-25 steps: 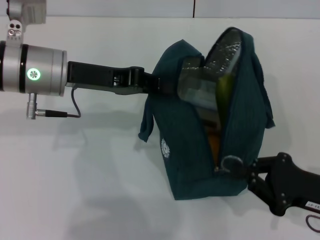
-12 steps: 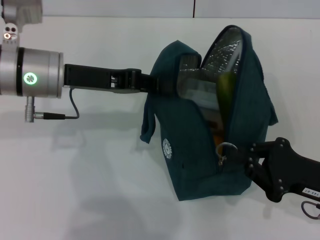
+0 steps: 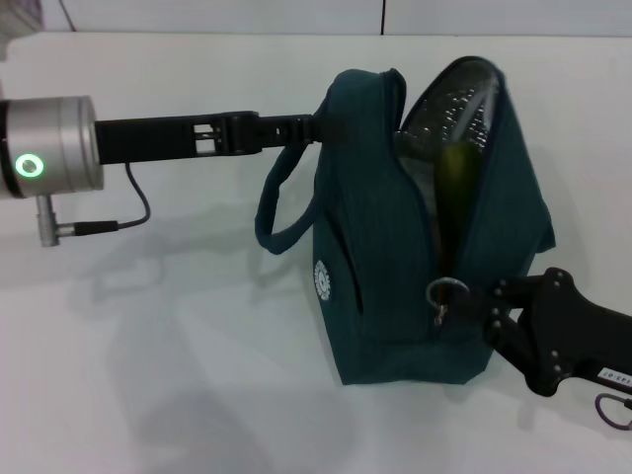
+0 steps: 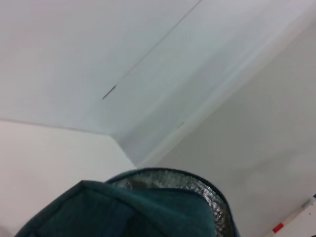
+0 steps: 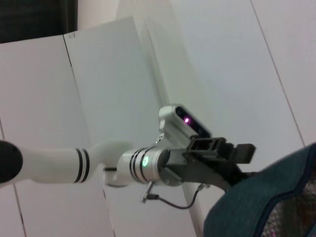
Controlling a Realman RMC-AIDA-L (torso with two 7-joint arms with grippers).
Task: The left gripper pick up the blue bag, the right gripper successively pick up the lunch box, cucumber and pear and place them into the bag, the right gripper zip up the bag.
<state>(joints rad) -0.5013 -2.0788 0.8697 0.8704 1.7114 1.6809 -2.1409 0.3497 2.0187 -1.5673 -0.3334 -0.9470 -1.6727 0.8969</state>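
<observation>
Note that since the previous instant the left hand (image 3: 321, 128), now opening to let go of the blue bag (image 3: 395, 286) at its top edge, has pulled it taut and upright on the worktop (image 3: 178, 375), while the right hand (image 3: 482, 308), pinching the ring zipper pull (image 3: 446, 292), holds low, so zipping has barely begun.

White table (image 3: 178, 375) — only the blue bag (image 3: 395, 326) stands upright on it.
</observation>
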